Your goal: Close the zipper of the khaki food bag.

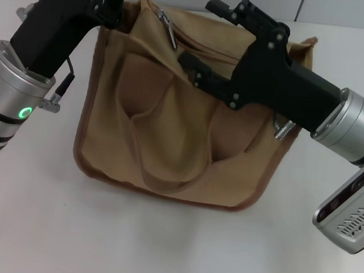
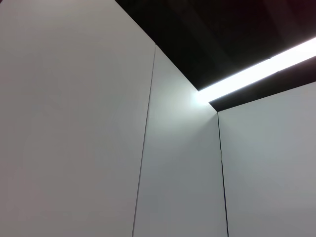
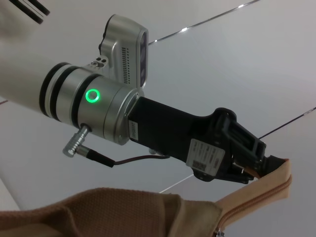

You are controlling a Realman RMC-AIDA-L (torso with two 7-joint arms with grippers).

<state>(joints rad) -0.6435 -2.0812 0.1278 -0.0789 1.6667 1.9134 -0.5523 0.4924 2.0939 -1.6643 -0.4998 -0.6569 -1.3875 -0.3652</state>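
The boxy khaki fabric food bag (image 1: 175, 142) with darker brown piping sits on the white table (image 1: 158, 250) in the centre of the head view, one looped handle flopped over its front face. Along its top edge, in the upper middle of the frame, runs the tan-taped zipper (image 1: 178, 46), whose small silver metal pull tab (image 1: 167, 27) lies near the upper left end; the mouth beside it looks open, so I judge most of the closing is yet to be done.

The black left claw (image 1: 111, 4) reaches to the bag's upper left corner; the right wrist view shows the left claw (image 3: 256, 160) pinching the raised tan end of the bag, so it appears closed on fabric. The black right claw (image 1: 191, 70) hovers over the bag's top, just right of the pull tab; its fingers are spread.

To do this step well, the left claw should probably keep the corner taut and lifted while the right claw pinches the pull tab squarely and draws it straight along the zipper line toward the right end. Slack fabric or a sideways tug could jam the slider.
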